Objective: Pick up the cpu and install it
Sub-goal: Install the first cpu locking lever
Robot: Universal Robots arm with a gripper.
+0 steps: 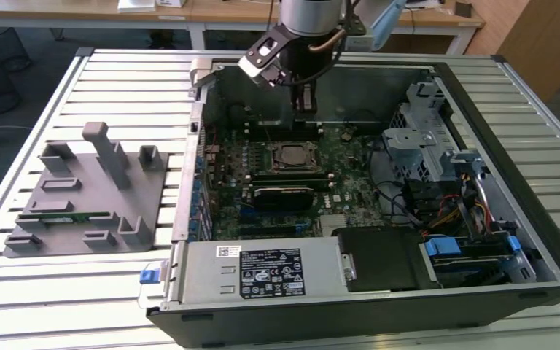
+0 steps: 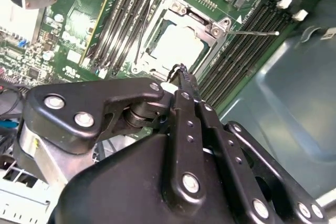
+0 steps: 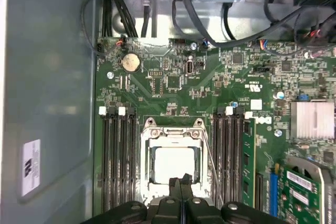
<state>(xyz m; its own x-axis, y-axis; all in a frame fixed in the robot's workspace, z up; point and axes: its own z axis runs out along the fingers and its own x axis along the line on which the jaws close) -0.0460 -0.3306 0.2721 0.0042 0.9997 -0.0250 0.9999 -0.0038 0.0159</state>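
1. An open computer case (image 1: 513,240) lies on a slatted metal tabletop (image 1: 114,80); its green motherboard (image 1: 348,186) faces upward.
2. The cpu (image 1: 293,155), a small silvery square chip, sits inside the socket frame (image 3: 173,129) near the middle of the board; in the second wrist view the cpu (image 2: 176,45) looks flat within that frame; rows of dark memory slots (image 3: 118,156) run along both sides of it.
3. The claw (image 1: 305,108) hangs several centimetres above the socket; in the first wrist view the claw (image 3: 181,181) is clenched, its two black fingers pressed tip to tip with nothing visible between them; the tips sit over one edge of the chip.
4. A thin wire lever (image 2: 252,32) juts sideways from the socket; it looks unlatched, though I cannot tell whether the frame clamps the chip.
5. Likely risks, as a judgement: the clenched tips are several centimetres above the chip, so only a large downward drift could scrape its plate or push it askew; a crooked chip could bend the contacts beneath; the loose lever could catch a finger during any sideways move.
6. A grey parts holder (image 1: 85,197) stands on the tabletop at the exterior view's left, well apart from the case.
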